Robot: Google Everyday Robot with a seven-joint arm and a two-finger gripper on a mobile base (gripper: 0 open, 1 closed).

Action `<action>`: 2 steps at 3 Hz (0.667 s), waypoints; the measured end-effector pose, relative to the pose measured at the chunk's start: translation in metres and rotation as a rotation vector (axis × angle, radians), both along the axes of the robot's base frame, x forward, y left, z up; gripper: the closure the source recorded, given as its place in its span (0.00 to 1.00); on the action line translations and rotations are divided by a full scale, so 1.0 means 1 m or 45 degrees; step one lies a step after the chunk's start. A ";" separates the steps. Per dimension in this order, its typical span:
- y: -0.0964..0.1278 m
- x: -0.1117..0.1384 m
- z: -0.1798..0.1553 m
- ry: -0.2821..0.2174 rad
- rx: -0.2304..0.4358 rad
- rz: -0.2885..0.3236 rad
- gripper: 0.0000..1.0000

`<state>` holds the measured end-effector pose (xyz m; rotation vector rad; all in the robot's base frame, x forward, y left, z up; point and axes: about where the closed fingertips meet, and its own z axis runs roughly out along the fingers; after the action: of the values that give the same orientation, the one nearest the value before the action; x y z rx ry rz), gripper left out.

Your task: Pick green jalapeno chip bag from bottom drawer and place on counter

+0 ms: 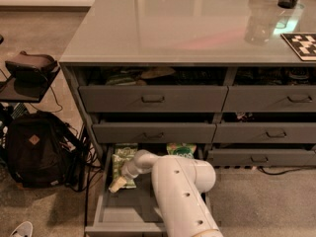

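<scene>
the flat crinkly pale-green chip bag [122,157] with white lettering lies on the floor of the wide dark-grey bottom drawer [100,202]. it sits in the rear left corner, long side along the left wall, its back edge tucked under the shallower grey drawer with a bar handle [153,133] above. the white arm [177,191] reaches in from the right front. the gripper [118,183] sits low at the bag's near end, seemingly touching it; whether it is closed on the bag cannot be told. a second green bag [180,149] lies at the rear right, apart from the first. the arm covers the drawer's right half, and dark floor shows between gripper and drawer front. a black fabric backpack [34,149] with cables stands just left of the drawer. the glossy grey slab counter [168,28] carries a clear glass [260,27] and a checkered board [301,44] at its right end.
</scene>
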<state>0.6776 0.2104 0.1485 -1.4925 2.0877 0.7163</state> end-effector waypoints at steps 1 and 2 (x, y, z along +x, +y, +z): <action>0.001 0.001 -0.007 0.022 -0.041 -0.013 0.00; 0.001 0.001 -0.007 0.022 -0.041 -0.013 0.19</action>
<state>0.6790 0.2114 0.1419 -1.4968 2.1279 0.6969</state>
